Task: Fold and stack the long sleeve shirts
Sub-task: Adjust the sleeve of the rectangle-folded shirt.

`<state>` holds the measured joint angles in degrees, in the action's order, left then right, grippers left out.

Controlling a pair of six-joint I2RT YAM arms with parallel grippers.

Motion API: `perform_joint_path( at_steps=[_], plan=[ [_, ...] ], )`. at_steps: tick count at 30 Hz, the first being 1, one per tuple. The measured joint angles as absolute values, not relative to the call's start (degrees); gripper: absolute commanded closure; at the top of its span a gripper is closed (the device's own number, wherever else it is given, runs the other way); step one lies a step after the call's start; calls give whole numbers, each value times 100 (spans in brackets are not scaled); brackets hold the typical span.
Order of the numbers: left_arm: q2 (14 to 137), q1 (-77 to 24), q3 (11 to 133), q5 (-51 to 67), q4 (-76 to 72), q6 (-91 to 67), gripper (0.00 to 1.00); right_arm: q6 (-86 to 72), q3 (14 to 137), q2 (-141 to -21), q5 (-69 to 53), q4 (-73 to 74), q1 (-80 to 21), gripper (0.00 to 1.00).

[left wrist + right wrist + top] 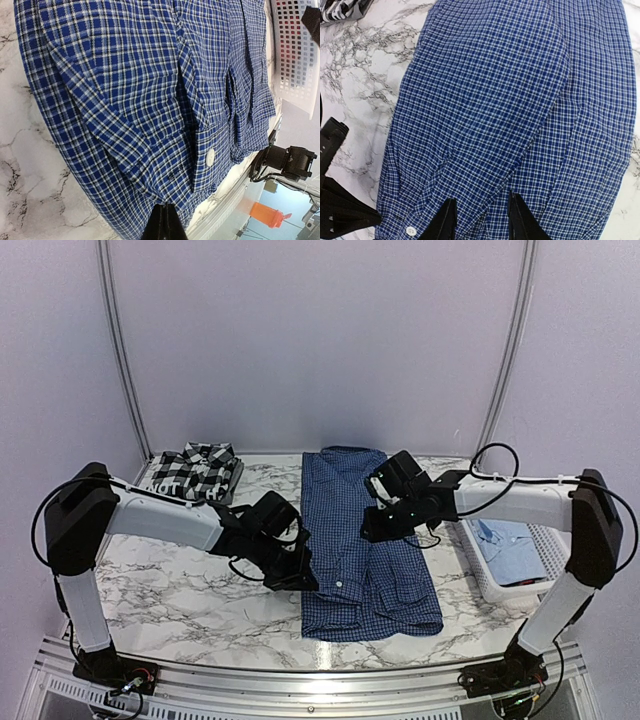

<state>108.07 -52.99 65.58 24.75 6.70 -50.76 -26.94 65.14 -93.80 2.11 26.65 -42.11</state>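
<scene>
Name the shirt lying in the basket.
The pale blue shirt, inside the white basket; the black-and-white plaid shirt and the dark blue checked shirt lie on the table.

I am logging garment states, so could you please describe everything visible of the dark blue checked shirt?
The dark blue checked shirt looks like thin woven cloth with fine white checks. It lies flat on the marble table, folded into a long strip, collar at the far end, sleeves folded in, a white cuff button near the near end. The shut left gripper is at its left edge; the open right gripper stands over its middle.
</scene>
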Motion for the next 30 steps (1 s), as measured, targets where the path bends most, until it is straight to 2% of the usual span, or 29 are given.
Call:
perform_joint_path(
  at_steps=[13,25,30],
  plan=[
    [10936,-5323,6670,2491,672,-5083,100,-2668,6702,-9585,154,2598,-4211,73],
    [10860,-5317,6602,2388,801,-4895,67,-2696,6698,-9773,-235,2410,-4370,82],
    [10462,-5155,6326,2237,1009,-4687,64,-2670,6709,-9841,-298,2281,-4401,85]
  ],
)
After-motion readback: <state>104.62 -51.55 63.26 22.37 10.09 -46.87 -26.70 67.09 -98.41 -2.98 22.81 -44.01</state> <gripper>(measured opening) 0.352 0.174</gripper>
